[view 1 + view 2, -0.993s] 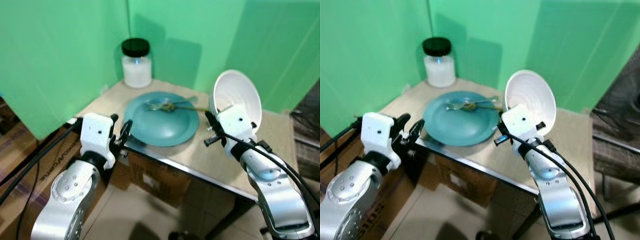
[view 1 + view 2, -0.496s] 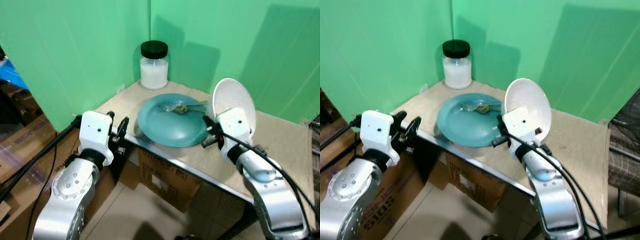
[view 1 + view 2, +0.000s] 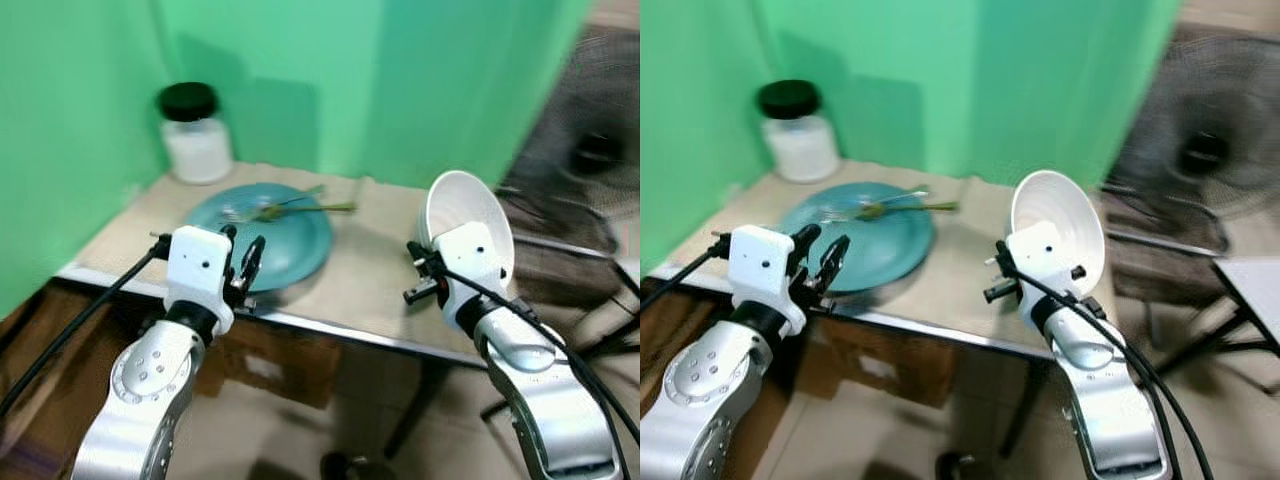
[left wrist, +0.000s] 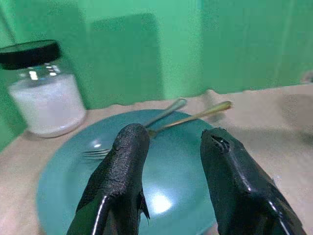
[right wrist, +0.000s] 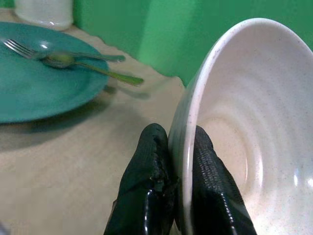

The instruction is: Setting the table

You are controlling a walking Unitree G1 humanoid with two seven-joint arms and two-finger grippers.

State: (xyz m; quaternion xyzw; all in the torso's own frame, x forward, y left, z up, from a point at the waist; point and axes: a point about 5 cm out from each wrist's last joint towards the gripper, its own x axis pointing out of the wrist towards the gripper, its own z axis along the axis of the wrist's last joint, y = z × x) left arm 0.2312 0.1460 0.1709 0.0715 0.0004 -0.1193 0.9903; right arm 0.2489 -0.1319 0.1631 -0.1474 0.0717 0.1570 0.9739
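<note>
My right gripper is shut on the rim of a white bowl, which it holds tilted on edge above the right half of the table. A teal plate lies on the left half, with a fork and a spoon resting on it. My left gripper hovers open at the plate's near edge, nothing between its fingers. A glass jar with a black lid and white contents stands at the back left corner.
Green screens close off the back and left of the table. A black fan stands to the right, with a white surface at the far right edge. A cardboard box sits under the table.
The camera has swung to the right, so the table and jar sit further left and the fan has come into view. Both grippers hold as before, the bowl still clamped.
</note>
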